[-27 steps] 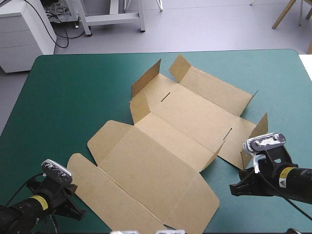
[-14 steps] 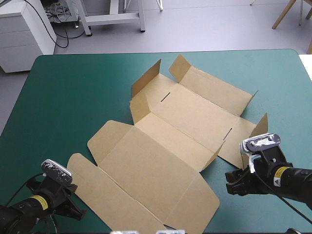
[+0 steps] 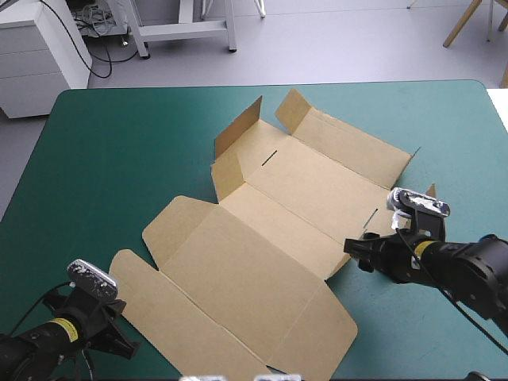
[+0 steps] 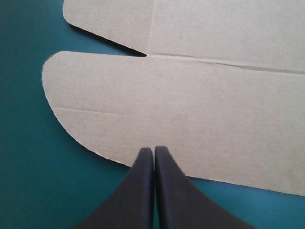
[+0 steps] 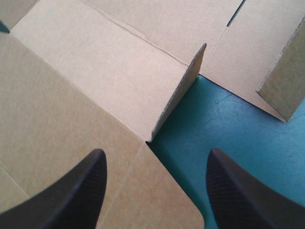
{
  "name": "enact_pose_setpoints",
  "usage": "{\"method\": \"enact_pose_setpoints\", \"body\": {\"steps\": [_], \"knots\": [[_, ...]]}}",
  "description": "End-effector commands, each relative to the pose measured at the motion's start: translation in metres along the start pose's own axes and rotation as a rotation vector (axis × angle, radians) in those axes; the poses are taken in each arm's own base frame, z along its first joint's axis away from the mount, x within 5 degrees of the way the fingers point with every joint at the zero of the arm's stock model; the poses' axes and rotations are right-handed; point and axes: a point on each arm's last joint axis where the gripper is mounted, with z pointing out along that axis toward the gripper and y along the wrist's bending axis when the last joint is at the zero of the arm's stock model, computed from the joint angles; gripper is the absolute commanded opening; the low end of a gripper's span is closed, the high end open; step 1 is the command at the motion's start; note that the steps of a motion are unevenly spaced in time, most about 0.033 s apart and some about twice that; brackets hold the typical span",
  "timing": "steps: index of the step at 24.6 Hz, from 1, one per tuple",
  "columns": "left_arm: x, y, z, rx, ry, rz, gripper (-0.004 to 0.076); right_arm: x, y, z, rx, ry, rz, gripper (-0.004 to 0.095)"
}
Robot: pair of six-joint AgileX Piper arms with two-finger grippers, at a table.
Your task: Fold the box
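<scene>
Barely begun — the box (image 3: 270, 238) lies mostly flat; left pincer (image 4: 153, 152) closed, right pincer (image 5: 156, 151) spread — empty.

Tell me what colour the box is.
The box is plain brown, clearest in the high view.

Table with rounded corners under a teal-green cover (image 3: 111, 151), filling most of the high view. One thing on it: the box (image 3: 262, 254), a cut sheet of brown board, lying open from frame centre to lower middle. Short flaps stand raised along its upper and right edges.
</scene>
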Motion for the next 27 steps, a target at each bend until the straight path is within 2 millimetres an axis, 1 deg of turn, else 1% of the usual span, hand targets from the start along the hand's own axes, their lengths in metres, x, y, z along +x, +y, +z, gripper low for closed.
{"method": "enact_pose_setpoints", "body": {"steps": [1,4,8,10,11,13,15,17,20,23,25,27], "knots": [[-0.009,0.001,-0.004,-0.003,-0.067,-0.004,-0.0010,-0.014,0.012,0.014,-0.042,-0.035,0.072,0.0549],[-0.009,0.001,-0.004,-0.003,-0.067,-0.004,-0.0010,-0.015,0.016,0.038,-0.004,0.039,0.097,0.0549],[-0.009,0.001,-0.004,-0.003,-0.067,-0.004,-0.0010,-0.018,0.018,0.065,0.048,0.095,0.191,0.0549],[-0.009,0.001,-0.004,-0.003,-0.067,-0.004,-0.0010,-0.019,0.017,0.077,0.078,0.114,0.269,0.0549],[-0.009,0.001,-0.004,-0.003,-0.067,-0.004,-0.0010,-0.020,0.015,0.089,0.114,0.145,0.344,0.0549],[-0.009,0.001,-0.004,-0.003,-0.065,-0.004,-0.0010,-0.020,0.013,0.098,0.135,0.166,0.404,0.0549],[-0.009,0.001,-0.004,-0.003,-0.063,-0.004,-0.0010,-0.024,0.011,0.102,0.139,0.153,0.460,0.0549],[-0.009,0.001,-0.004,-0.003,-0.063,-0.004,-0.0010,-0.029,0.006,0.103,0.134,0.129,0.493,0.0531],[-0.009,0.001,-0.004,-0.003,-0.063,-0.004,-0.0010,-0.034,-0.006,0.101,0.155,0.160,0.504,0.0437],[-0.009,0.001,-0.004,-0.003,-0.063,-0.004,-0.0010,-0.039,-0.016,0.099,0.147,0.179,0.491,0.0311],[-0.009,0.001,-0.004,-0.003,-0.063,-0.004,-0.0010,-0.040,-0.017,0.099,0.144,0.177,0.472,0.0276],[-0.009,0.001,-0.004,-0.003,-0.063,-0.004,-0.0010,-0.041,-0.019,0.101,0.151,0.177,0.456,0.0265]]}}
